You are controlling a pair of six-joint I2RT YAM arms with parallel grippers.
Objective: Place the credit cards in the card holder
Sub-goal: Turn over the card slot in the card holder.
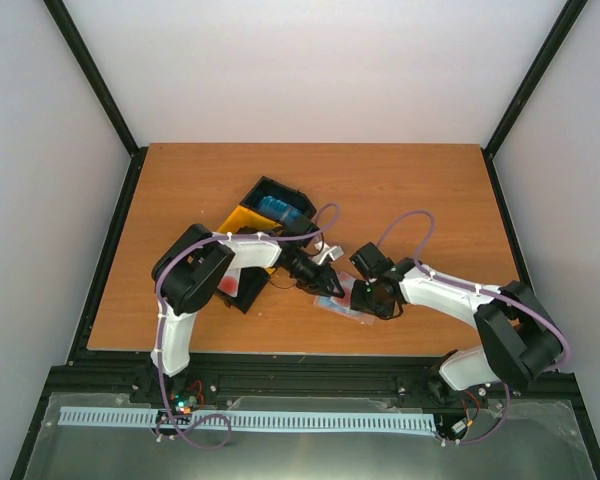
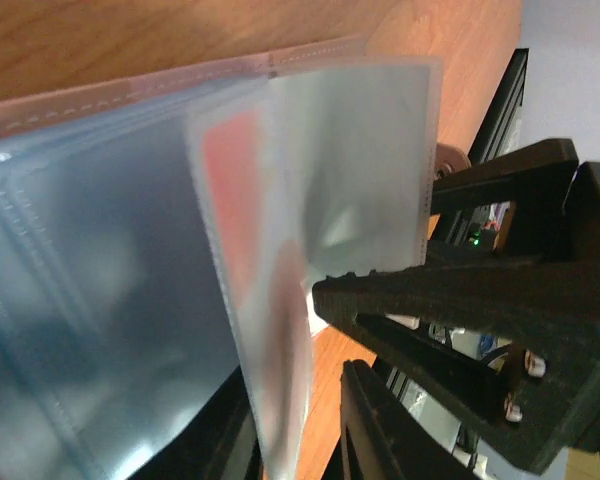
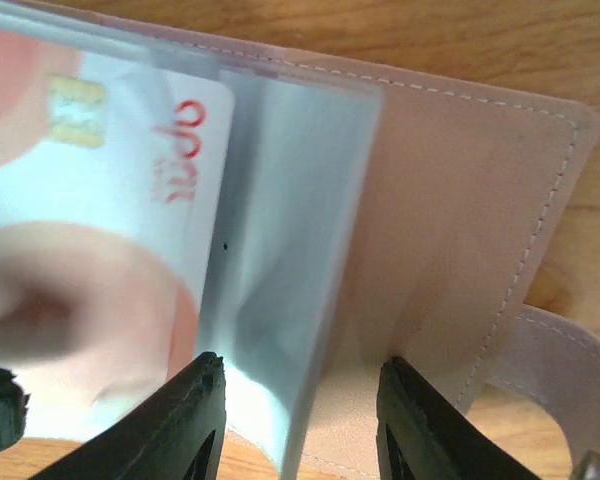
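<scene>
At centre-front: tan-pink folding card holder (image 3: 450, 220), open.
Left gripper (image 1: 334, 288), right gripper (image 3: 300, 385) each astride its clear plastic sleeves (image 3: 280, 200); grip cannot be told.

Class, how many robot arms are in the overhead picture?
2. The left arm comes from the near left, the right arm from the near right; both reach the card holder. None seems hidden.

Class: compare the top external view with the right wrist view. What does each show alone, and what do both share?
Only the top view: the black and yellow bins with light blue cards. Only the right wrist view: a card with a chip and red lettering inside a clear sleeve. Both: the open card holder and the two grippers at it.
</scene>
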